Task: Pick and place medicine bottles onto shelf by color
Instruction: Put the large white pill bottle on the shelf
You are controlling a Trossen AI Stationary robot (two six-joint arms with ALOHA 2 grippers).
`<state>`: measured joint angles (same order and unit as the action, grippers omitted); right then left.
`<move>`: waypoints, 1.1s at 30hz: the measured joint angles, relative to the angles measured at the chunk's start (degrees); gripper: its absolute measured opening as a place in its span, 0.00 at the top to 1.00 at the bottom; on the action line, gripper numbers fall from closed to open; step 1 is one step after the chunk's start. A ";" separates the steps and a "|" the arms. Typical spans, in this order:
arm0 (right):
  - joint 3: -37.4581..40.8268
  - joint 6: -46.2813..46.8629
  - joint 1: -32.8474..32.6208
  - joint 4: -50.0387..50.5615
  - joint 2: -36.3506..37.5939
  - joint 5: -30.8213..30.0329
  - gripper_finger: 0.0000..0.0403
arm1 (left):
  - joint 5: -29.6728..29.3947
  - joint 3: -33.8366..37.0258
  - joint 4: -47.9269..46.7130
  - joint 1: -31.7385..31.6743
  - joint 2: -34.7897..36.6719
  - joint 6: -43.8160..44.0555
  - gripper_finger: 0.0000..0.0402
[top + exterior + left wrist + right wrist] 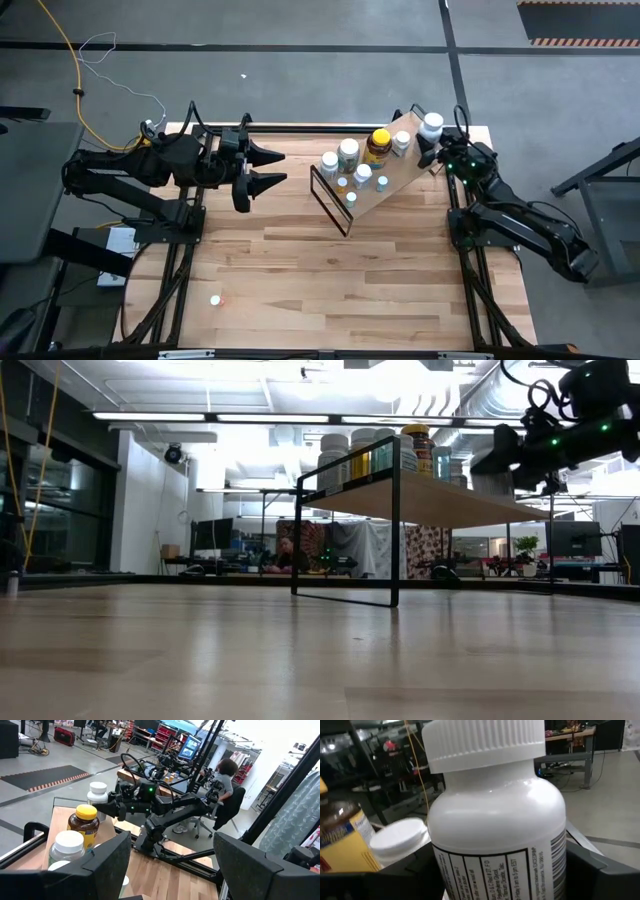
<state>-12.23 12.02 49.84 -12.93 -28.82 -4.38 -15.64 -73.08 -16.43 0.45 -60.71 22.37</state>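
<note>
The light-wood shelf [402,182] stands slantwise at the table's far right and also shows in the low view [440,500]. On it stand an amber bottle with a yellow cap [378,146], white bottles [347,152] and small teal-capped ones [363,178]. My right gripper [433,143] is at the shelf's far right end, shut on a white bottle with a white cap [495,820]. My left gripper [276,168] is open and empty, level above the table to the shelf's left. My right gripper pinches the white bottle's round body [447,865] between its two fingers [407,870], one on each side, below the cap. The fingers come level from the table's right side. The bottle stands upright; whether its base rests on the shelf board, I cannot tell.
A small white object [215,299] lies on the table near its front left. Bare tabletop [330,280] spreads in front of the shelf. A person [227,775] sits in the room beyond the table's right side.
</note>
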 joint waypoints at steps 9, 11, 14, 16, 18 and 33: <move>-0.07 -0.66 0.00 0.74 0.00 0.02 0.32 | 0.00 0.00 0.00 0.01 -0.02 -0.16 0.32; -0.07 -0.54 0.00 0.74 -0.01 0.04 0.32 | 0.00 0.00 0.00 0.01 -0.02 -0.72 0.32; -0.07 0.18 0.00 0.71 0.00 0.03 0.32 | -0.02 0.00 0.00 0.02 -0.02 -1.33 0.32; -0.12 0.82 0.00 0.80 -0.03 0.02 0.32 | -0.02 0.00 0.00 0.01 -0.02 -1.38 0.32; -0.17 0.15 0.00 1.64 -0.04 0.04 0.32 | -0.02 0.00 -0.02 0.02 -0.02 -1.49 0.32; -0.22 -1.52 0.00 4.13 -0.07 -0.15 0.32 | -0.02 0.00 -0.20 0.02 -0.02 -2.60 0.32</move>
<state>-12.45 10.49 49.84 -8.80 -28.88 -4.54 -15.66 -73.08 -16.62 0.47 -60.73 19.77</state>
